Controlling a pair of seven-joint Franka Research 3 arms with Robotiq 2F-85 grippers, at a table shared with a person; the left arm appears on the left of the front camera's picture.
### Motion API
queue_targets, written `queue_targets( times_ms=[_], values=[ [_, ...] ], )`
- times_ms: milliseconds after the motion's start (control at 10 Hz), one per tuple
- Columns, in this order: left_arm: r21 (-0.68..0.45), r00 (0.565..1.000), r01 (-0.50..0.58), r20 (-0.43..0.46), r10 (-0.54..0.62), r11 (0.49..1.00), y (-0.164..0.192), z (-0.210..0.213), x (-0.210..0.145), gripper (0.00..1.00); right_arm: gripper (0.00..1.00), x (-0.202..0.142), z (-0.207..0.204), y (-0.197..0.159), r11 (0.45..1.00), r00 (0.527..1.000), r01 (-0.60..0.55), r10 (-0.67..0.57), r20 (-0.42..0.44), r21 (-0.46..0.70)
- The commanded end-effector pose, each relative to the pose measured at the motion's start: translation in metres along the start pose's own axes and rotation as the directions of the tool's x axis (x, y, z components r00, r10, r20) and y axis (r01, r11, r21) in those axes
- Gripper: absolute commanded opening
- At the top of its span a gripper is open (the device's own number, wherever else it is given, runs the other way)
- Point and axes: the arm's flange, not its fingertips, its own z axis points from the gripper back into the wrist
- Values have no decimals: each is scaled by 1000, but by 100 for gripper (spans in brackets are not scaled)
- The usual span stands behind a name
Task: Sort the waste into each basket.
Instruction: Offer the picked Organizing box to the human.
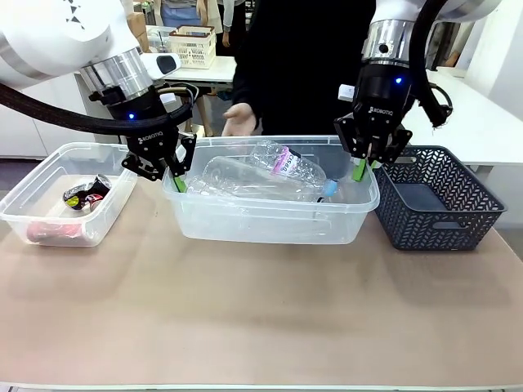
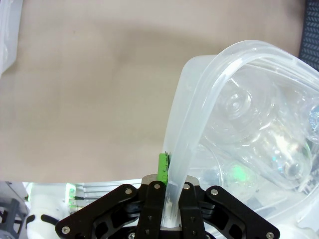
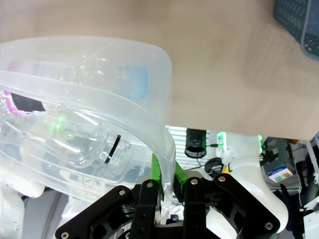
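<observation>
A see-through middle tub [image 1: 270, 224] holds clear plastic bottles, one with a pink label [image 1: 284, 161] and another lying beside it [image 1: 233, 178]. My left gripper [image 1: 177, 181] is shut on the tub's left rim, and my right gripper [image 1: 360, 169] is shut on its right rim. In the left wrist view the rim [image 2: 179, 144] runs down between the left gripper's [image 2: 168, 199] fingers, with a green pad [image 2: 162, 169] against it. The right wrist view shows the rim [image 3: 124, 112] pinched in the right gripper [image 3: 167, 186]. Whether the tub rests on the table I cannot tell.
A second clear tub [image 1: 24, 214] at the left holds crushed drink cans. A dark slate-blue lattice basket [image 1: 458, 220] stands at the right. A person in black stands behind the middle tub, one hand [image 1: 239, 120] held above its far rim. The near tabletop [image 1: 261, 310] is bare.
</observation>
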Motion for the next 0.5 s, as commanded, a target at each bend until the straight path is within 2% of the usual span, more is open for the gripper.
queue_targets(
  times_ms=[0, 100, 300, 400],
  values=[
    [-22, 999, -39, 19, 39, 999, 2, 6, 1, 0, 0, -5, 1, -3, 1000, 1000, -8, 8, -11, -19],
    [0, 1000, 0, 0, 0, 1000, 0, 0, 0, 3, 6, 0, 0, 0, 1000, 1000, 0, 0, 0, 0],
    [1, 999, 29, 27, -29, 1000, -16, 17, 42, 3, 6, 50, 27, 14, 998, 1000, -25, 25, 10, -52],
    [-3, 996, 42, 81, -42, 999, -24, 26, 65, 3, 6, 79, 39, 22, 997, 998, -56, 57, 28, -49]
  ],
)
